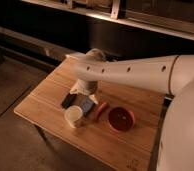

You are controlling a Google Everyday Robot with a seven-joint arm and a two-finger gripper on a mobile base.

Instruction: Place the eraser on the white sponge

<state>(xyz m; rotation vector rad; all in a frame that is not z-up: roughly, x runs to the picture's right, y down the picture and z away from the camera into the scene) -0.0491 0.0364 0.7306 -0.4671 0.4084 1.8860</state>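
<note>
On my feed the wooden counter runs from its near-left corner off to the right, and I take the cream cup near the front edge as my reference.

Just behind the cup and a little to its left, the eraser lies flat on the wood as a small black block set at an angle. It is close to the cup, but I cannot tell whether they touch.

Just behind the cup and a little to its right sits the white sponge, a pale bluish pad, also flat on the counter. It is right beside the eraser with nothing on top of it.

The end effector hangs farther back from the cup, above the far ends of the eraser and the sponge. Its jaws stand wide apart and it has hold of nothing. I cannot tell whether it touches either item.

To the right of the cup, just past the sponge, a thin orange carrot-like piece lies slanted. Farther right is a round red bowl, near the orange piece.

The white arm stretches in from the right edge, passing above and behind the bowl.
</note>
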